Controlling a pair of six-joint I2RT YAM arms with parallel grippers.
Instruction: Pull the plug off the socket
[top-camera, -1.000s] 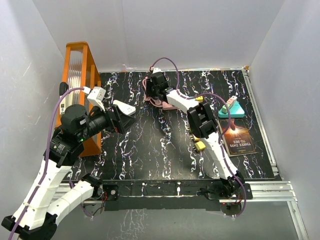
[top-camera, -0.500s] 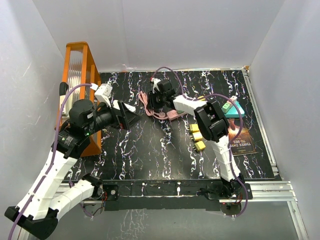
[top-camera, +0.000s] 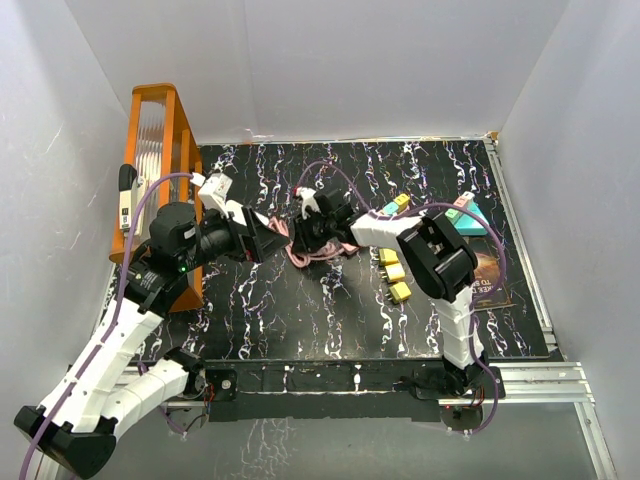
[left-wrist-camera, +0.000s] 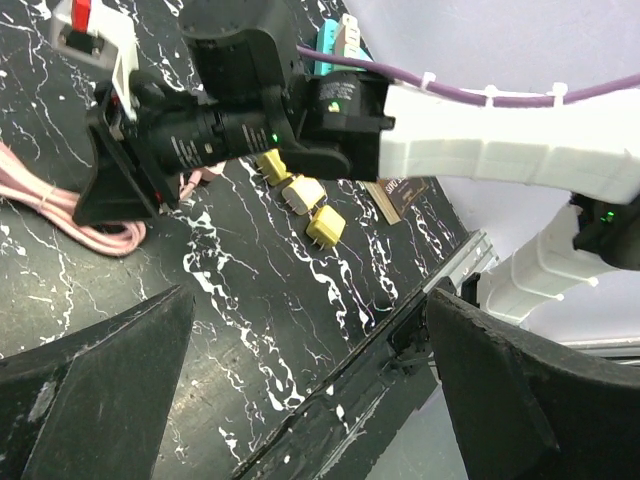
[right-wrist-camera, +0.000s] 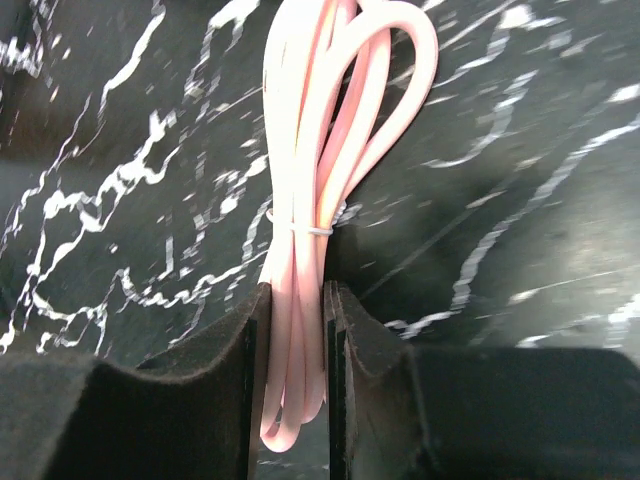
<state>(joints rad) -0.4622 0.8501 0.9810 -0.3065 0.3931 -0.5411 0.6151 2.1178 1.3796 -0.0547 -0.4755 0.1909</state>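
My right gripper (right-wrist-camera: 297, 300) is shut on a bundle of pink cable (right-wrist-camera: 310, 150), tied with a thin white band, just above the black marbled table. In the top view the right gripper (top-camera: 306, 232) sits left of centre with the pink cable (top-camera: 318, 256) trailing under it. A white camera mount with a red part (left-wrist-camera: 92, 38) shows on the right gripper in the left wrist view. The plug is hidden. My left gripper (top-camera: 268, 238) is open and empty, close to the left of the right gripper. Its jaws (left-wrist-camera: 310, 400) stand wide apart above the table.
An orange rack (top-camera: 160, 140) stands at the far left. Three yellow connectors (top-camera: 393, 275) lie right of centre. A teal piece (top-camera: 466, 217) and a dark booklet (top-camera: 490, 280) lie at the right. The metal rail (top-camera: 520, 378) runs along the near edge.
My right gripper has moved from the far centre toward the near side, dragging the pink cable along. My left gripper has moved right, closer to it.
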